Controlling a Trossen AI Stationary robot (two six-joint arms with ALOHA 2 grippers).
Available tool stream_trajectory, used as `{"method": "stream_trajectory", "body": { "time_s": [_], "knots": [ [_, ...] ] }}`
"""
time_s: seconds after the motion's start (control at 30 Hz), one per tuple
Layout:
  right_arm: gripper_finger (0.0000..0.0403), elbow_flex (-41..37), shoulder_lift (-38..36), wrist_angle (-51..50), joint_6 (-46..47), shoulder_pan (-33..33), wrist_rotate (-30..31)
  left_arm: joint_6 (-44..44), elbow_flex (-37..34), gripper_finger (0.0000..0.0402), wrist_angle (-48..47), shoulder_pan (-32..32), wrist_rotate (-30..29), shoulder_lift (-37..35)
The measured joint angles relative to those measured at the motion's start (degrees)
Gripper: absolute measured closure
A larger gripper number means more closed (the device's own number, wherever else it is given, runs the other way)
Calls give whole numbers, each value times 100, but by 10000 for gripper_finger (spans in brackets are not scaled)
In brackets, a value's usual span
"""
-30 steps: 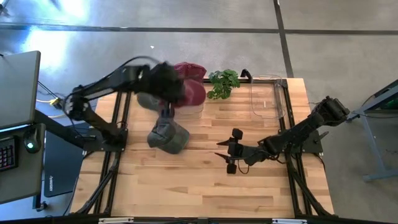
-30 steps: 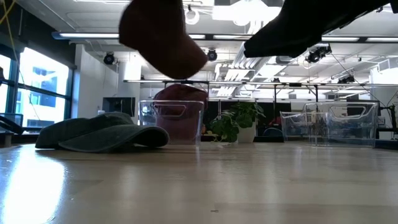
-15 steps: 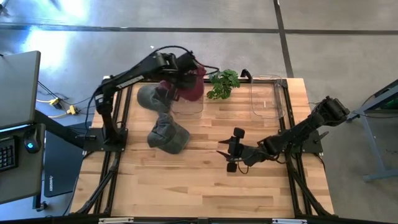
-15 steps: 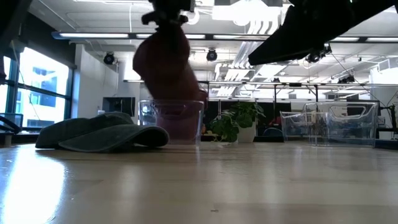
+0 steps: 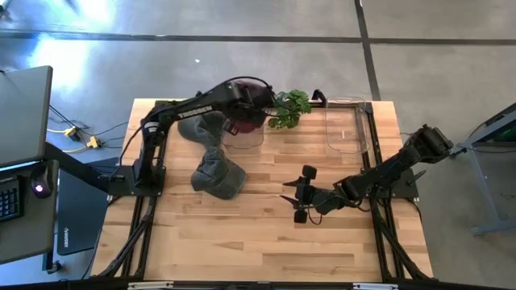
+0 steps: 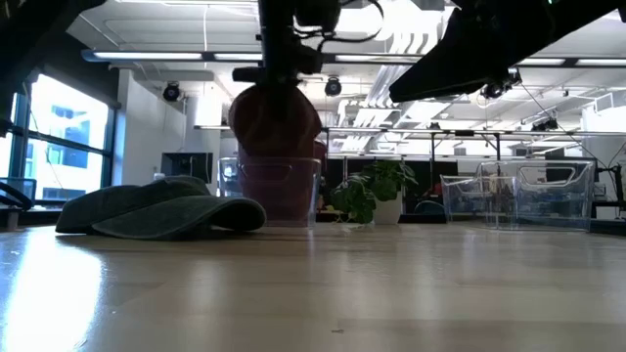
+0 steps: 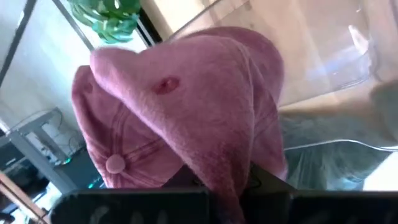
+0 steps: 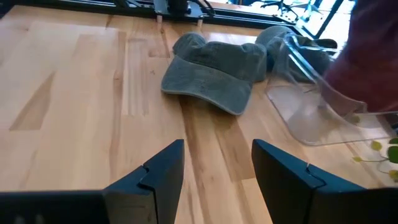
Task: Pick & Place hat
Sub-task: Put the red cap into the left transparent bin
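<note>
One maroon cloth cap (image 5: pixel 246 113) hangs pinched in the left pincer (image 5: pixel 240 101) above the clear plastic bin (image 5: pixel 242 137) at the desk's (image 5: pixel 242 234) far edge. Lower it fully inside the walls before releasing. The right pincer (image 5: pixel 300 196) waits spread mid-desk.

Maroon hat (image 7: pixel 186 112), grey-green caps, pale wood bench (image 5: pixel 242 234).
The hat in the left claw (image 5: pixel 248 103) is faded maroon; the cap (image 8: pixel 211 71) beyond the black right claw (image 8: pixel 214 165) is grey-green; bin (image 5: pixel 347 129) clear; plant (image 5: pixel 290 107) green.
</note>
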Motion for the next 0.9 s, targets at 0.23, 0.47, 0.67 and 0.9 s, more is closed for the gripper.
{"method": "stream_trajectory", "body": {
  "time_s": [0.23,0.47,0.67,0.9],
  "knots": [
    [218,0,0,3,66,2,-383,231,-7,401,403,17,-613,304],
    [218,0,0,1,143,2,-636,296,-7,401,804,244,-414,317],
    [218,0,0,3,143,2,-669,210,-7,400,981,439,235,317],
    [218,0,0,3,160,2,-680,321,1,387,1116,547,189,399]
  ]
}}
